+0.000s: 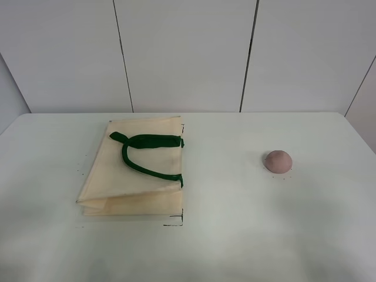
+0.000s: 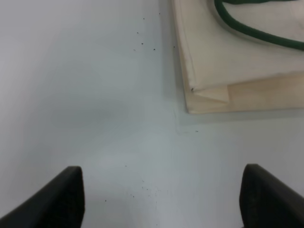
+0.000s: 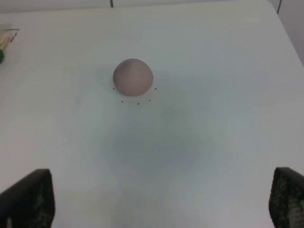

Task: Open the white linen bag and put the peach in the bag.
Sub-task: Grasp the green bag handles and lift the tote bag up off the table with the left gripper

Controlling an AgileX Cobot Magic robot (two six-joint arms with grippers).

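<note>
The left gripper (image 2: 168, 202) hangs with its two dark fingers (image 2: 66, 197) spread wide, one at each edge of its wrist camera's view, and the right gripper (image 3: 159, 202) takes the same pose, its dark fingers (image 3: 28, 199) likewise set far apart, tips pointing forward.

The white linen bag (image 1: 111, 176) is lying flat on the worktop (image 1: 235, 241), left of its middle and nearer the far edge. The peach (image 1: 278, 161) is sitting well apart, toward the right edge.
</note>
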